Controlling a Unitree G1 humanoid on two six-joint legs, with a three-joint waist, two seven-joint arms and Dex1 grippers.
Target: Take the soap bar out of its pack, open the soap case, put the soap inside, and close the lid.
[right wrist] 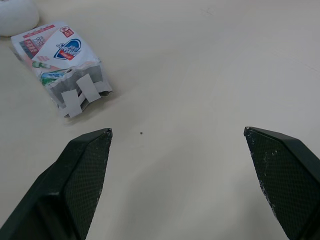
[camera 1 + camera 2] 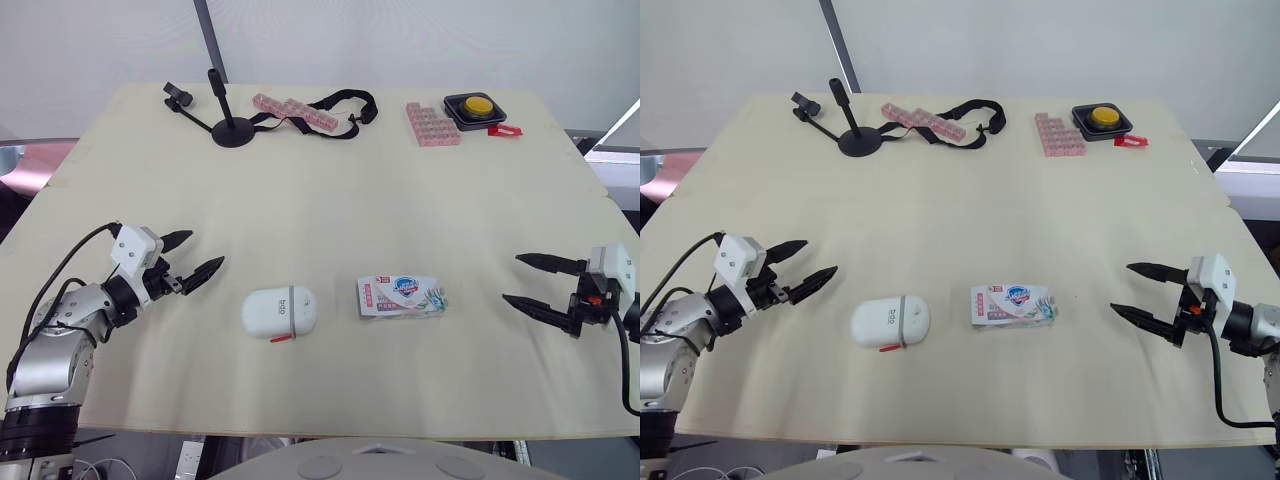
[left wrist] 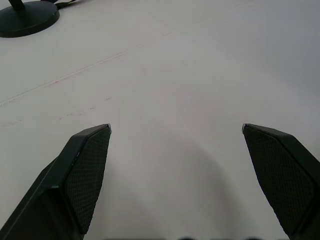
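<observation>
Beige worktop [image 2: 330,200], with the soap case [image 2: 279,312] shut beside the soap pack [image 2: 400,297] — every step looks still to do. Left gripper [image 2: 205,249] and right gripper [image 2: 512,278] hover either side, fingers apart, empty.

The table [image 2: 330,200] is smooth and matt. The case [image 2: 279,311] is smooth white plastic with a soft sheen. The pack [image 2: 400,296], beside the case, is glossy printed paper, ragged at one end. The fingers [image 1: 85,170] are matt black, finely cross-hatched.

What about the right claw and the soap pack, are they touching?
Apart. The left eye view shows a stretch of bare table between the right claw and the soap pack.
</observation>
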